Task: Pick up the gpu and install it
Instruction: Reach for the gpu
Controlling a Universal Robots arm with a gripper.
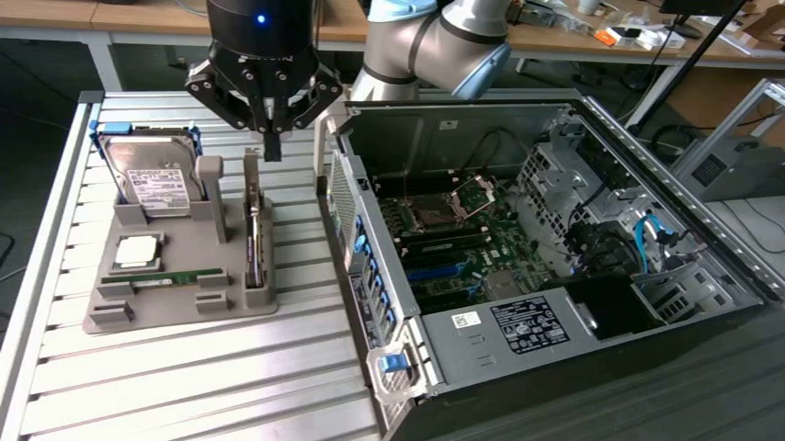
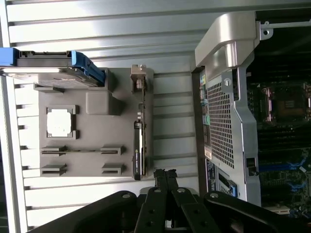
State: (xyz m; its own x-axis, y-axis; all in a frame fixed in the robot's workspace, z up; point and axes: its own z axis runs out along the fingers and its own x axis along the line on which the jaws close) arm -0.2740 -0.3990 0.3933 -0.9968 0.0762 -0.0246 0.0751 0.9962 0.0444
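Observation:
The gpu (image 1: 253,225) is a thin dark card with a silvery edge, standing on edge in a slot of the grey holder tray (image 1: 160,308). From the wrist, the gpu (image 2: 139,145) appears as a narrow dark strip along the tray's side. My gripper (image 1: 271,145) hangs above the gpu's far end, fingers pressed together, shut on nothing. In the wrist view the gripper (image 2: 165,175) sits just off the card's end. The open computer case (image 1: 540,248) lies to the exterior view's right, its motherboard (image 1: 448,239) exposed.
On the tray stand a silver hard drive (image 1: 150,179) with a white label, a square processor chip (image 1: 138,250) and a slim green memory stick (image 1: 165,276). The slatted metal table (image 1: 184,386) extends in front. A cluttered bench (image 1: 638,37) runs behind.

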